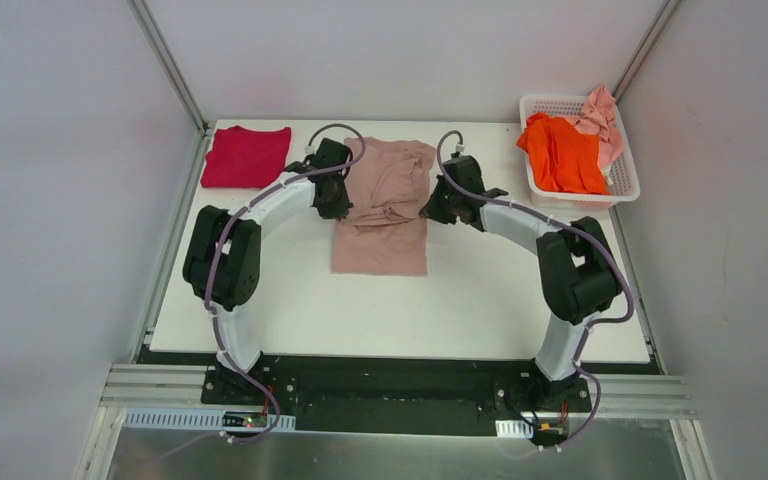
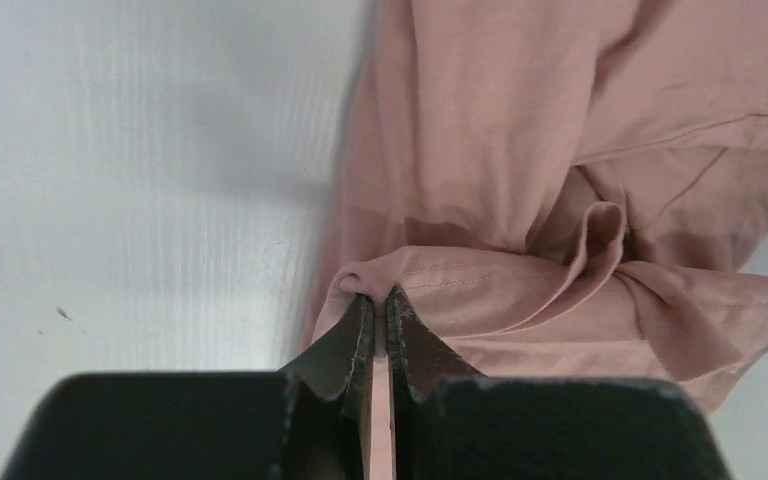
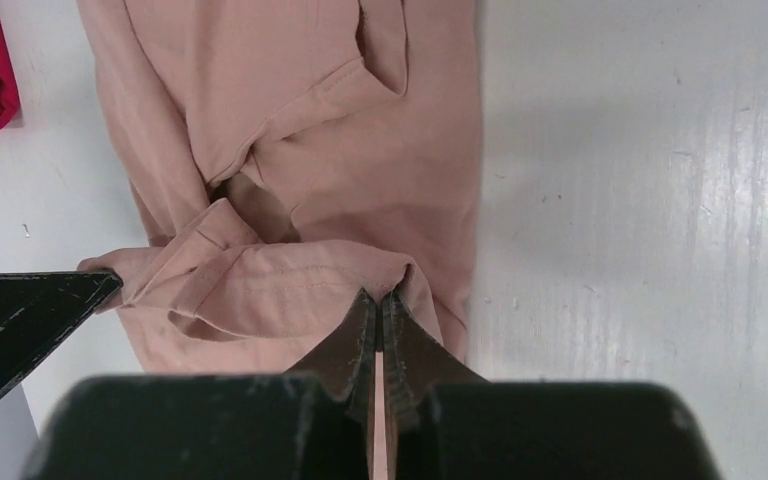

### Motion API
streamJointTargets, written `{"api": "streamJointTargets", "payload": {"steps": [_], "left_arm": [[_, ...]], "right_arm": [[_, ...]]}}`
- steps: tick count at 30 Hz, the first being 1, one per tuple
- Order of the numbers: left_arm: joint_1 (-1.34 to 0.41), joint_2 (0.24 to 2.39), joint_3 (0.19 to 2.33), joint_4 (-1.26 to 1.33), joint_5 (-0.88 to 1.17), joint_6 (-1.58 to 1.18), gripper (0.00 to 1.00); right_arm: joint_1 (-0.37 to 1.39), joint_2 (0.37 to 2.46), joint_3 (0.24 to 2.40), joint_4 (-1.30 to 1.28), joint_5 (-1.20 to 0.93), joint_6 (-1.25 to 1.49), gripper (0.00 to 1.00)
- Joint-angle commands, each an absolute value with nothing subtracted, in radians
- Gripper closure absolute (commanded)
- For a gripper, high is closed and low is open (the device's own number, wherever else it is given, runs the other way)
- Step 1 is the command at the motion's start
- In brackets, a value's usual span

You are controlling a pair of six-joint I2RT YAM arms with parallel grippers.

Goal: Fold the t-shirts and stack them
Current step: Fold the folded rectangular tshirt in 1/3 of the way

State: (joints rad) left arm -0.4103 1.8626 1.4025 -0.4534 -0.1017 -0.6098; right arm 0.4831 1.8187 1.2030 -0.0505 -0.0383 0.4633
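The dusty-pink beige t-shirt lies lengthwise in the middle of the table, partly folded and bunched across its middle. My left gripper is shut on its hemmed edge at the shirt's left side. My right gripper is shut on the same hem at the right side. Both hold the edge lifted above the cloth below. A folded crimson-magenta t-shirt lies at the far left. A bright orange t-shirt and a pale pink t-shirt sit in the basket.
A white plastic lattice basket stands at the far right corner of the white table. Grey walls and metal posts enclose the table on three sides. The left gripper's black tip shows in the right wrist view.
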Motion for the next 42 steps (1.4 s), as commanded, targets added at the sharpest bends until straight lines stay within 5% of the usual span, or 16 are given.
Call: {"api": "streamJointTargets", "payload": {"steps": [1, 6, 8, 12, 15, 16, 19, 31, 42], "left_arm": [[-0.38, 1.905, 1.448, -0.453, -0.064, -0.582, 0.96], [-0.369, 1.957, 1.479, -0.45, -0.034, -0.573, 0.87], [-0.358, 1.962, 1.487, -0.45, -0.016, -0.575, 0.78], [-0.347, 1.903, 1.475, -0.45, -0.001, -0.565, 0.36], [-0.347, 1.805, 1.425, -0.449, -0.009, -0.576, 0.05], [-0.347, 1.768, 1.397, -0.448, -0.016, -0.584, 0.02], [-0.347, 1.651, 1.305, -0.447, -0.046, -0.609, 0.01], [-0.347, 1.235, 0.872, -0.448, -0.166, -0.713, 0.01], [-0.347, 1.197, 0.829, -0.447, -0.204, -0.715, 0.01]], "right_arm": [[0.457, 1.856, 1.247, -0.005, -0.087, 0.476, 1.0], [0.443, 1.918, 1.284, 0.017, -0.118, 0.488, 0.99], [0.435, 1.94, 1.318, -0.019, -0.12, 0.498, 0.87], [0.43, 1.908, 1.355, -0.089, -0.099, 0.49, 0.4], [0.435, 1.838, 1.318, -0.122, -0.09, 0.502, 0.2], [0.441, 1.809, 1.297, -0.131, -0.084, 0.506, 0.12], [0.482, 1.729, 1.232, -0.165, -0.054, 0.492, 0.01], [0.692, 1.859, 1.329, -0.119, -0.15, 0.435, 0.01], [0.684, 2.08, 1.547, -0.113, -0.052, 0.39, 0.01]]}}
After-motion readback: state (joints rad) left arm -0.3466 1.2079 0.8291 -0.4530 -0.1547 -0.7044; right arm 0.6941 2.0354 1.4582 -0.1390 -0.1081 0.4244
